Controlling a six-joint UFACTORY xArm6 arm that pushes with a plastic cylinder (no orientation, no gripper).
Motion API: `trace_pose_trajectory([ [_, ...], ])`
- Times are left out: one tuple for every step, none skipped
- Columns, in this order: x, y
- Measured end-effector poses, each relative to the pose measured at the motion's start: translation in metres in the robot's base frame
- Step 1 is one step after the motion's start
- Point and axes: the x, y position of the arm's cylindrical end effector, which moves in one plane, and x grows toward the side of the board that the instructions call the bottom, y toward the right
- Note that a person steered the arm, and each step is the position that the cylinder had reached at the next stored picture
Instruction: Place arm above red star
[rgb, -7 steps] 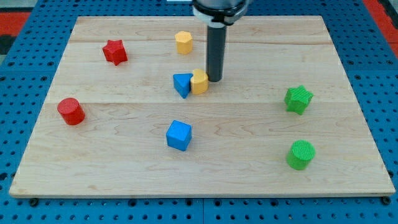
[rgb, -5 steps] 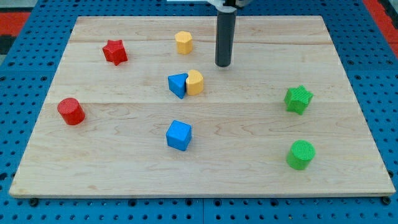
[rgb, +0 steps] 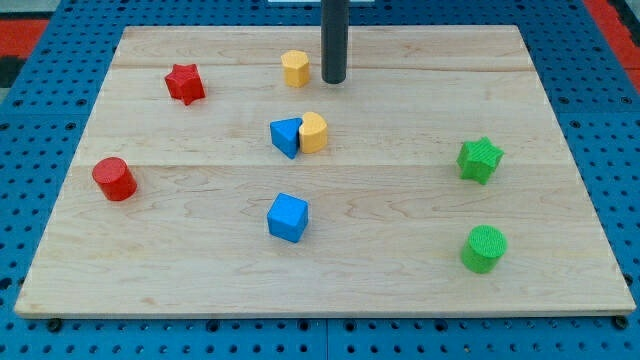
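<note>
The red star (rgb: 185, 83) lies near the view's upper left of the wooden board (rgb: 400, 270). My tip (rgb: 333, 80) rests near the view's top middle, far to the right of the red star and just right of a yellow hexagonal block (rgb: 295, 68). The rod rises straight out of the view's top.
A blue triangular block (rgb: 287, 136) touches a yellow block (rgb: 314, 132) below my tip. A red cylinder (rgb: 114, 179) sits at the left, a blue cube (rgb: 288, 217) lower middle, a green star (rgb: 479, 159) and a green cylinder (rgb: 484, 248) at the right.
My tip left the yellow block beside the blue triangle and moved toward the view's top and slightly left. That block pair ended up shifted a little left.
</note>
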Motion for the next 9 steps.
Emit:
trace_pose_trajectory([
  [0.002, 0.030],
  [-0.031, 0.079],
  [-0.044, 0.137],
  [-0.044, 0.188],
  [-0.037, 0.193],
  [-0.041, 0.142],
  [-0.057, 0.067],
  [-0.060, 0.057],
  [-0.113, 0.060],
])
